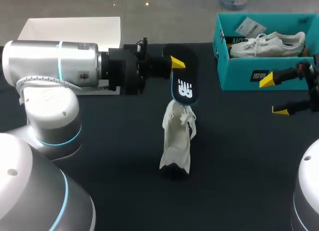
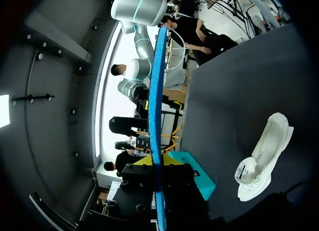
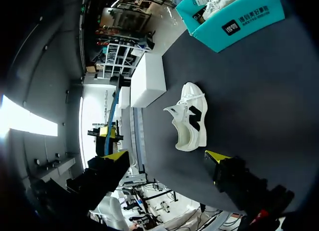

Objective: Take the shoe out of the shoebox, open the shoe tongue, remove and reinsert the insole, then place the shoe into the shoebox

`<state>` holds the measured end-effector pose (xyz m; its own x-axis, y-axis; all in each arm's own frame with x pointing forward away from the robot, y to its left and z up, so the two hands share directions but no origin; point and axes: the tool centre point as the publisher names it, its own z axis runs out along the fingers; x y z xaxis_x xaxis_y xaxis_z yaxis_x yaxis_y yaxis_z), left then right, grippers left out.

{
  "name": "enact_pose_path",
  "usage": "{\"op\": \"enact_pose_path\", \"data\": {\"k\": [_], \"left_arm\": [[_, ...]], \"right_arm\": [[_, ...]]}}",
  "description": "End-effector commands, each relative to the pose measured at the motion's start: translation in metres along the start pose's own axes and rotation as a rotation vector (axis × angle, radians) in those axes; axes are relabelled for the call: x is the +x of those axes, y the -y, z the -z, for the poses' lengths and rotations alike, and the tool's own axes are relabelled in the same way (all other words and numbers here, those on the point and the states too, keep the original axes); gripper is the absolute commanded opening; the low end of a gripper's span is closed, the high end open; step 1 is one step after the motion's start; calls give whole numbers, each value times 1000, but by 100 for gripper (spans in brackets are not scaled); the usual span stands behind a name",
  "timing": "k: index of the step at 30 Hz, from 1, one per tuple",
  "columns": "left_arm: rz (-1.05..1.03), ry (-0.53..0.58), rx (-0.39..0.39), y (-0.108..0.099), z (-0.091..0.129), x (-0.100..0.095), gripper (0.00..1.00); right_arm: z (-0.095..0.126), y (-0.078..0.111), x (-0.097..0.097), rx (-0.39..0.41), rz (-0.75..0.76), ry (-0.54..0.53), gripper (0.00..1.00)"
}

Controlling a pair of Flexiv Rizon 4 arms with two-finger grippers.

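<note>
A white shoe point(image 1: 178, 141) lies on the dark surface point(image 1: 239, 166). Close beside it, the left fingers point(image 1: 177, 63) are clamped on a black insole point(image 1: 183, 87) with a blue edge, held up off the surface. To the shoe's right, the right fingers point(image 1: 266, 80) stand wide apart, holding nothing, just in front of the teal shoebox point(image 1: 239, 74), which holds a pale sneaker point(image 1: 269, 44).

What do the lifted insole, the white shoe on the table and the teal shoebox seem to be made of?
The insole looks like foam: thin blue edge, matte black printed top. The shoe seems soft textile or synthetic: its white upper slumps open. The shoebox is probably cardboard: thin flat walls, matte teal print.
</note>
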<state>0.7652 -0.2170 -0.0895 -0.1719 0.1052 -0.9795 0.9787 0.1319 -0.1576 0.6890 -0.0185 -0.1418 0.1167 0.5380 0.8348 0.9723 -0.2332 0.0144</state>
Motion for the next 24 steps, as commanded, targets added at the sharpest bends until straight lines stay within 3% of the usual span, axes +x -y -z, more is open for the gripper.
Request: {"op": "enact_pose_path", "data": {"k": [1, 10, 18, 24], "left_arm": [[0, -1, -8, 3, 0, 0, 0], [4, -8, -3, 8, -3, 0, 0], [6, -6, -11, 12, -3, 2, 0], [6, -6, -18, 13, -2, 3, 0]], "right_arm": [[14, 38, -8, -97, -10, 7, 100], [23, 46, -24, -131, -26, 1, 100], [27, 31, -32, -182, -18, 15, 100], [35, 17, -35, -278, -23, -2, 100]]}}
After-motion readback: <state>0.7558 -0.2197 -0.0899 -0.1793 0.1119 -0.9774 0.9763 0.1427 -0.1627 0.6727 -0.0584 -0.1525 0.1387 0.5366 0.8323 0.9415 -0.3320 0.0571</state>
